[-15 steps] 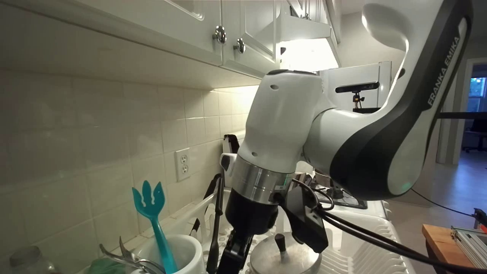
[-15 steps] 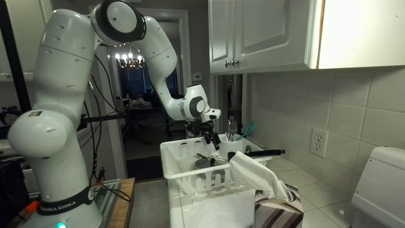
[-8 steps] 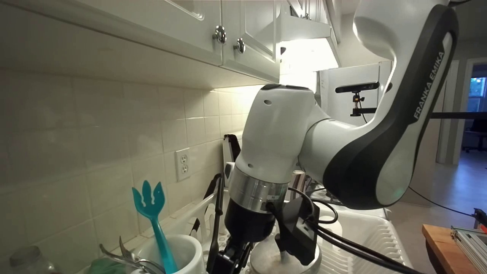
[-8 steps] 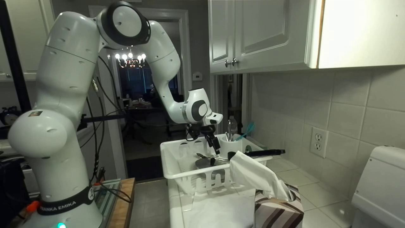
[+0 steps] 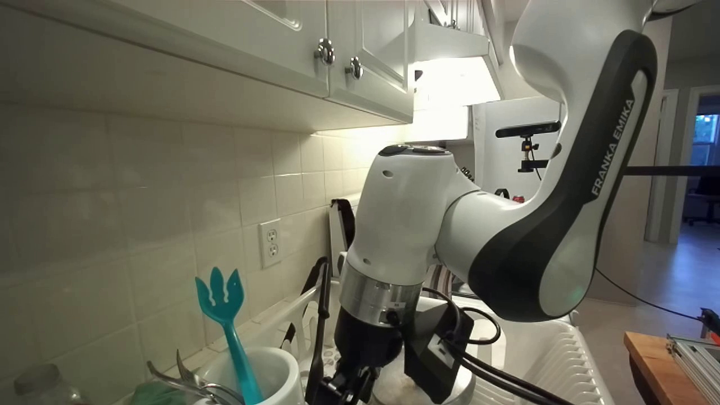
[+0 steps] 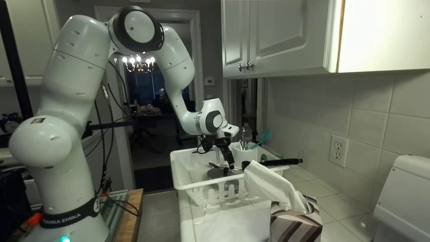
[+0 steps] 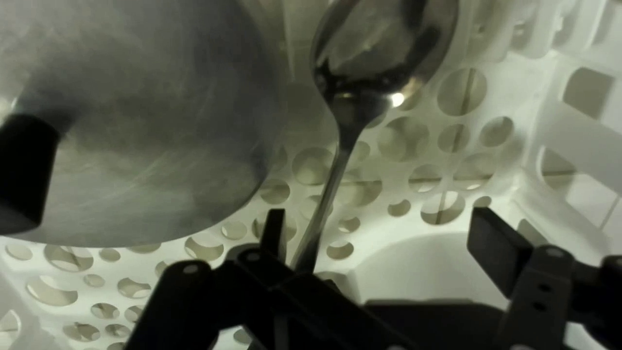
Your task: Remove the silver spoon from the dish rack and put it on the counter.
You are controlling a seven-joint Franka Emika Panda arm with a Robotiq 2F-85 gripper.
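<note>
The silver spoon (image 7: 340, 160) lies in the white dish rack (image 6: 208, 185), its shiny oval bowl at the top of the wrist view. Its slim handle slants down between the fingers of my gripper (image 7: 384, 238), much closer to the left finger (image 7: 273, 233) than to the right. The jaws stand wide apart and the handle's lower end is hidden behind the gripper's dark parts. In an exterior view the gripper (image 6: 231, 165) points down inside the rack, beside the utensil cup. The tiled counter (image 6: 331, 208) shows to the right of the rack.
A metal lid (image 7: 146, 146) with a black knob (image 7: 22, 175) sits left of the spoon. The white utensil cup (image 6: 245, 157) holds a teal pronged utensil (image 5: 219, 304) and metal cutlery. A black handle (image 6: 282, 162) crosses the rack's edge, near a tissue box (image 6: 295, 225).
The arm has come down, bringing the gripper lower into the rack, close to the lid and the cup. Its jaws have stayed apart; the cup and utensils have not moved.
</note>
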